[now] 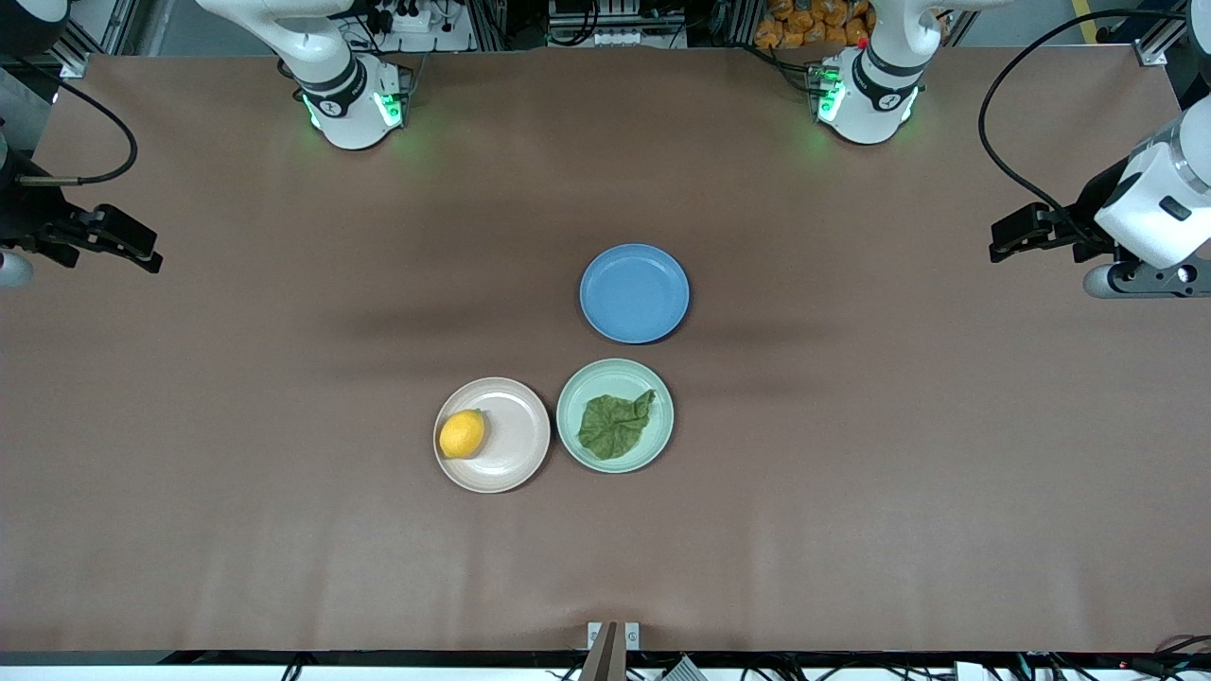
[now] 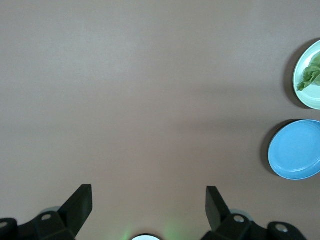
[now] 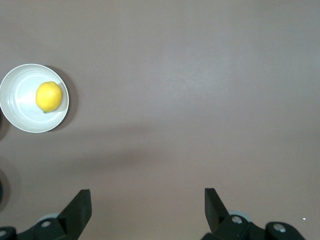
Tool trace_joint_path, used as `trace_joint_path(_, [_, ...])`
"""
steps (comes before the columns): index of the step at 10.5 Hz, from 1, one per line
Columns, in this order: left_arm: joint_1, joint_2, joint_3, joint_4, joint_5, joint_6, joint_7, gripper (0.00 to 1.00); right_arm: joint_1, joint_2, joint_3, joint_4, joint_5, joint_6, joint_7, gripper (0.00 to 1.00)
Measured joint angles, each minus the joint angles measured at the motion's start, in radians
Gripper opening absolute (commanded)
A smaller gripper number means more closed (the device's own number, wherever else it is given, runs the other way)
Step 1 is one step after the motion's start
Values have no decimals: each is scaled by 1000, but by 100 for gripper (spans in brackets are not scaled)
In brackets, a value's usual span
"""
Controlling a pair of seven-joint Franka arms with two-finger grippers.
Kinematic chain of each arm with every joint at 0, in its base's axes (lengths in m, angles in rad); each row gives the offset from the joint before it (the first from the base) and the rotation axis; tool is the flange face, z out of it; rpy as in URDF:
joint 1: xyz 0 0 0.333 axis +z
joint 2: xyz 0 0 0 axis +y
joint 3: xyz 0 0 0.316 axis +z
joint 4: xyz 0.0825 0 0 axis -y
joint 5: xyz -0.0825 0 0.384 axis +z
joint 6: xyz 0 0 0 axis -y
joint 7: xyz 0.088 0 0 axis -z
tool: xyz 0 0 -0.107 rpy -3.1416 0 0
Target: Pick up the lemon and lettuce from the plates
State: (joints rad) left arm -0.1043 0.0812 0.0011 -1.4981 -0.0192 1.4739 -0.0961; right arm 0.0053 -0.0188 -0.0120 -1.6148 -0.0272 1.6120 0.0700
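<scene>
**Both grippers spread wide and empty, well away from the plates**

Left gripper hangs over bare table at the left arm's end, its two fingers spread wide with nothing between them. Right gripper hangs likewise over bare table at the right arm's end, fingers equally far apart and holding nothing. Both arms wait out at the table's ends, well apart from the plates.

The lemon lies on the beige-pink plate, off-centre, close to the rim on the side toward the right arm's end; the right wrist view also shows it sitting on that plate. The lettuce lies flat in the middle of the mint green plate, its stem point aimed toward the rim at the left arm's end; the left wrist view catches part of the leaf on the plate's edge.

These two plates sit just beside each other near the table's middle, the green one toward the left arm's end. A blue plate with nothing on it lies farther from the front camera than both, just beside the green one. All three rest on the brown table.
</scene>
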Motion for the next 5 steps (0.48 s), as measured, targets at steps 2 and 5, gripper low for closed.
trace_joint_path(2, [0, 1, 0, 0, 0, 0, 0, 100, 0, 0, 0, 0, 0, 0, 0, 100])
trace_joint_path(5, [0, 2, 0, 0, 0, 5, 0, 100, 0, 0, 0, 0, 0, -1, 0, 100])
